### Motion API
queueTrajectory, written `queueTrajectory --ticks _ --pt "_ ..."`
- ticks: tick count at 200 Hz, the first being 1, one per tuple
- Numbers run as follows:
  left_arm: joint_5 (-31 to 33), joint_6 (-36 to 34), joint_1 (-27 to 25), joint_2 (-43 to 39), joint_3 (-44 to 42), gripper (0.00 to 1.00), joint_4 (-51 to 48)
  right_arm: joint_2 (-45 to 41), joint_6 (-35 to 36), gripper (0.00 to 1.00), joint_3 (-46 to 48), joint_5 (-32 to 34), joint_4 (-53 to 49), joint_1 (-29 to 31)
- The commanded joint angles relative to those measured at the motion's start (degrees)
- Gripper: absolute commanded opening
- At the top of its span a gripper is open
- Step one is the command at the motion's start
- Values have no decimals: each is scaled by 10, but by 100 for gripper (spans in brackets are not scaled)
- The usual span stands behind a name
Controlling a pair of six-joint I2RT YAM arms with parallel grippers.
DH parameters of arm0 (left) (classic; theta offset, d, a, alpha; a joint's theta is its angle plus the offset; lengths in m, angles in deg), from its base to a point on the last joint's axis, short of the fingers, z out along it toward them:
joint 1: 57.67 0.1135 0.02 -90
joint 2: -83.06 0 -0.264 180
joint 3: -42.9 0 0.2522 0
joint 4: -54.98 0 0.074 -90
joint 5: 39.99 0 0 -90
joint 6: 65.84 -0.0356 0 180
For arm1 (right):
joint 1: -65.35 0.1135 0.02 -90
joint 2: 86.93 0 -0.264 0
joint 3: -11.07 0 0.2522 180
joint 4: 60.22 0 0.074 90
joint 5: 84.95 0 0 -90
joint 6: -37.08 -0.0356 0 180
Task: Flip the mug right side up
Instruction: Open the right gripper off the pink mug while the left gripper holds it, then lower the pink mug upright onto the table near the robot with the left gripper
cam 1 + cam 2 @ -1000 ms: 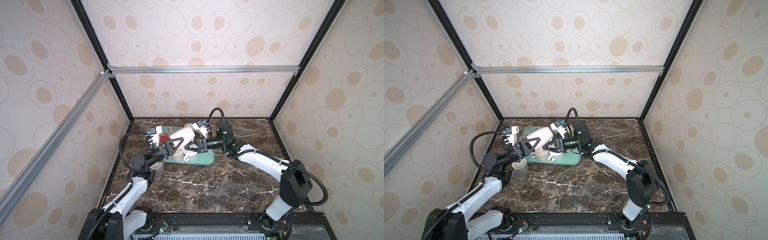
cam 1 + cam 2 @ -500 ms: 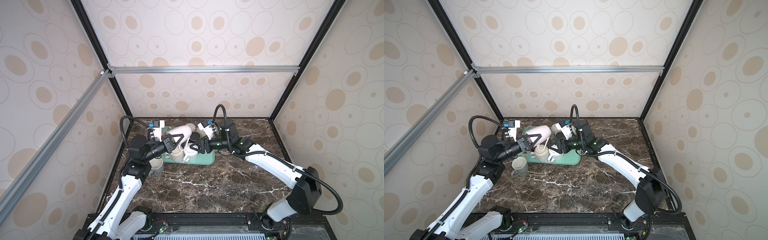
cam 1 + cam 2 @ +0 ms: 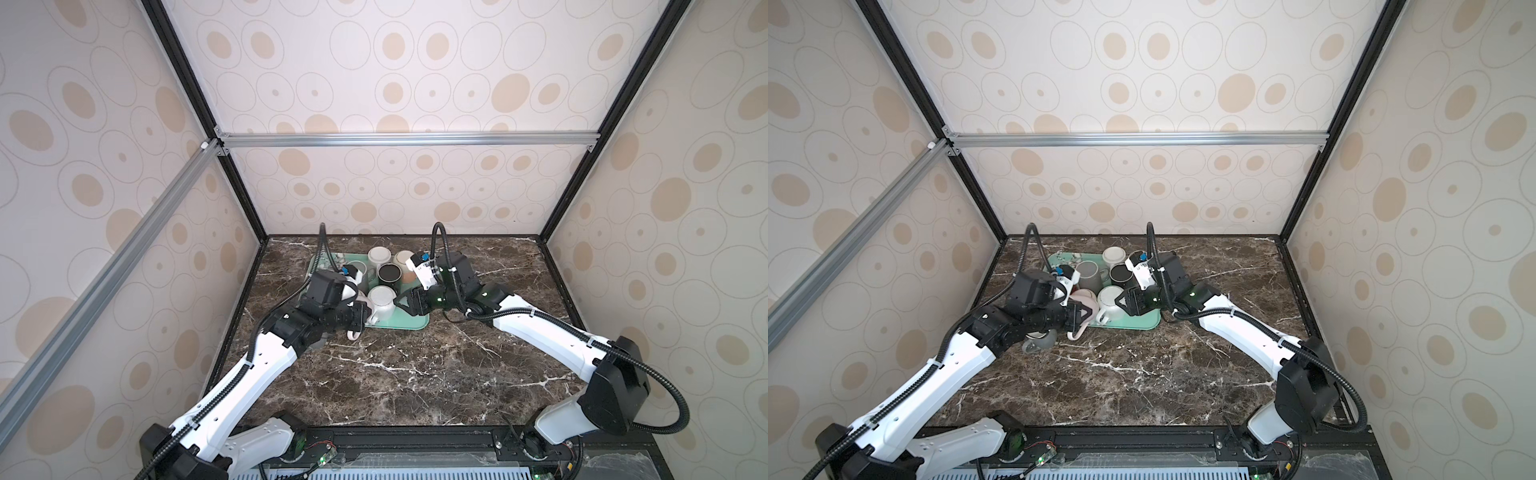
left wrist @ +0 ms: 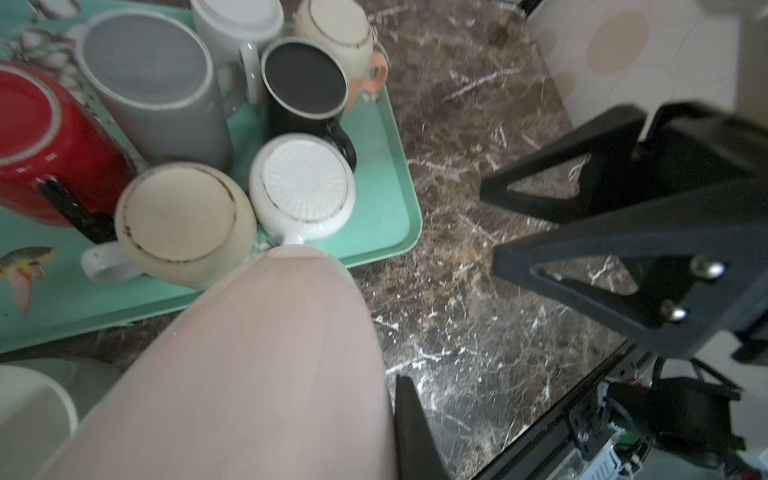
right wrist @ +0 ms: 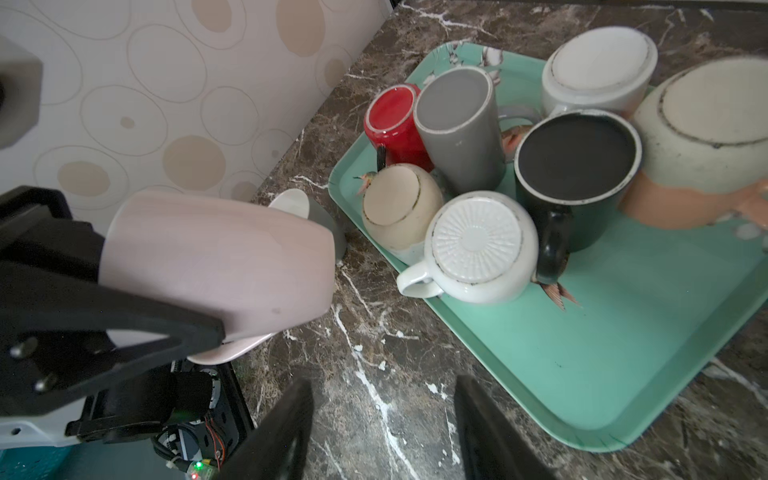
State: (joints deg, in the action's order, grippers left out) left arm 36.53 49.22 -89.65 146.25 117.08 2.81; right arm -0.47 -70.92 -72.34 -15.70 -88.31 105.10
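Clamping the pink mug (image 3: 1086, 296) on its side, the left gripper (image 3: 1081, 312) hangs in a top view just off the near-left corner of the green tray (image 3: 1142, 323), and the right gripper (image 3: 1124, 302) is spread empty alongside. From the left wrist view the mug's wall hides the pinch, which might slip mid-turn. The right wrist view hides its mouth, and the grey mug (image 5: 328, 226) sits close enough to be knocked.

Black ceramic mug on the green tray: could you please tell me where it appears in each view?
In a top view: black ceramic mug, central on the green tray.
In a top view: the mug, same spot.
Left wrist: the mug, beside the tall grey mug.
Right wrist: the mug, beside that grey mug.
Shared landmark: white ribbed-base mug by its handle.
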Motion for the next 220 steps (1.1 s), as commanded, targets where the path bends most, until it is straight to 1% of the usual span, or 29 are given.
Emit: queueTrajectory --ticks 1,19,31,46,70,109,151,170,185,220 --pt "25 -36 -30 14 29 0 -54 -14 -15 58 22 10 2 2" --pt "-28 -47 -47 39 17 0 -59 -14 -25 58 40 11 13 2" --pt "-33 -50 -61 57 17 0 -70 -11 -29 58 46 11 16 2" --pt "-19 -51 -73 78 18 0 -93 -6 -30 58 49 11 18 1" --pt "19 -46 -76 103 15 0 -126 3 -27 58 46 12 22 1" --pt "57 -47 -76 145 7 0 -152 16 -10 58 32 10 4 1" --pt "105 -52 -75 175 15 0 -168 13 8 58 30 24 -14 2" --pt "137 -53 -69 189 19 0 -177 11 12 58 31 28 -18 1" --pt "147 -59 -54 195 18 0 -171 10 12 58 33 31 -18 1" --pt "102 -98 -12 210 9 0 -131 2 15 58 36 39 -22 1"
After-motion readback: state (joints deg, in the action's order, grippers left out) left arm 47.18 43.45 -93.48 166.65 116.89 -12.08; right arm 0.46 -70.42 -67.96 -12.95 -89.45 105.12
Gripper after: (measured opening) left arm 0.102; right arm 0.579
